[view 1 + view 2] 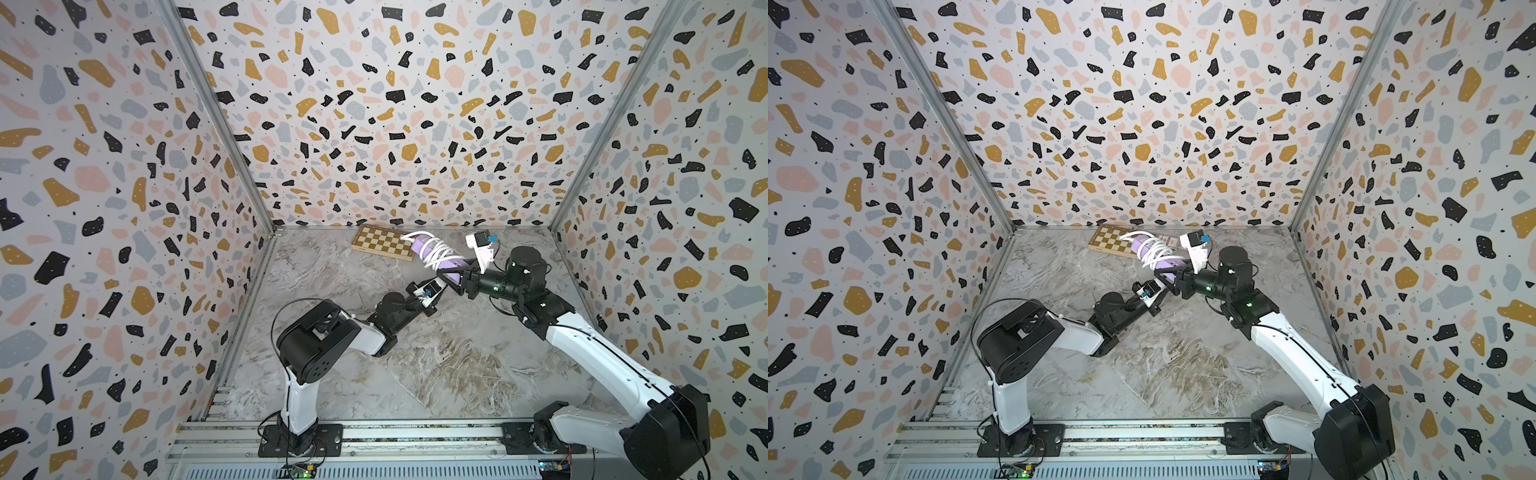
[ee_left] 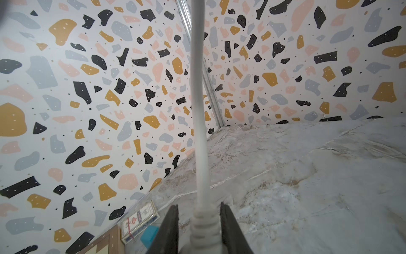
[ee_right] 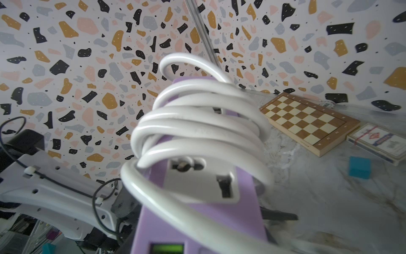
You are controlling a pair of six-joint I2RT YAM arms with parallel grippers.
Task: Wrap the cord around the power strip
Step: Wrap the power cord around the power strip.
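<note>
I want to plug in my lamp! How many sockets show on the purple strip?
1: a white socket on the power strip, between cord coils; more may hide under them.

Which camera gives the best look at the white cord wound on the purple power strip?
The right wrist view: the cord fills the picture, its loops around the power strip easy to tell apart. In both top views the cord is small and distant. The left wrist view shows only one straight stretch of it.
</note>
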